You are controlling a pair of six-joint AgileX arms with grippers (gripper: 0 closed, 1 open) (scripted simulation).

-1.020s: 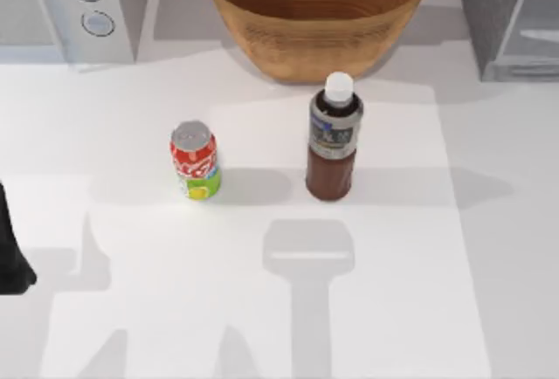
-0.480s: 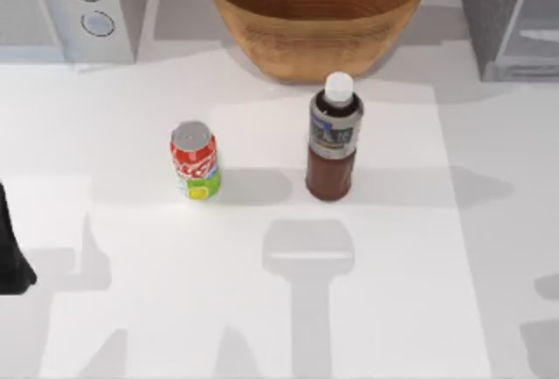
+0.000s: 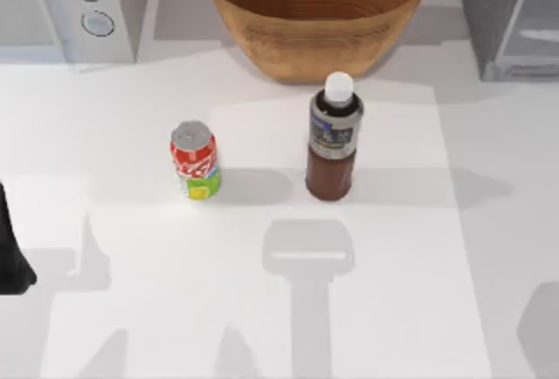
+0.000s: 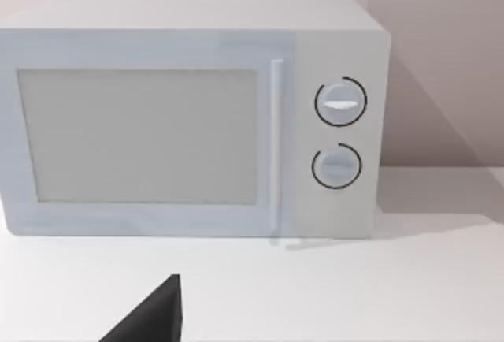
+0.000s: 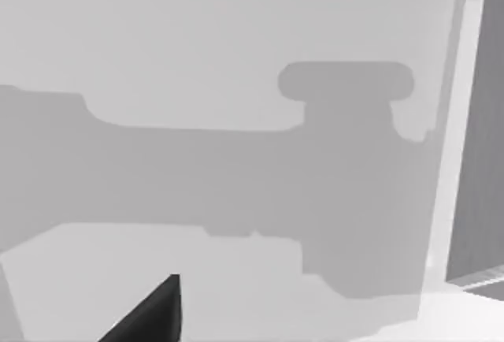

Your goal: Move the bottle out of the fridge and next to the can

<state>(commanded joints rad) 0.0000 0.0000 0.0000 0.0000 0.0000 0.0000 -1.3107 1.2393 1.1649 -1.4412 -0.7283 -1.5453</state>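
The bottle, tall, rigid and tippy, stands upright near the can; grip its mid-body. Whether either tool is open, I cannot tell.

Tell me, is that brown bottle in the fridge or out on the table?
Out. The bottle stands upright on the white table, right of the can, with the fridge off at the far right corner.

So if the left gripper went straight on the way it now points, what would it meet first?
Most likely the microwave: the left wrist view faces its door square on across bare table. Nothing stands between, though depth is hard to judge.
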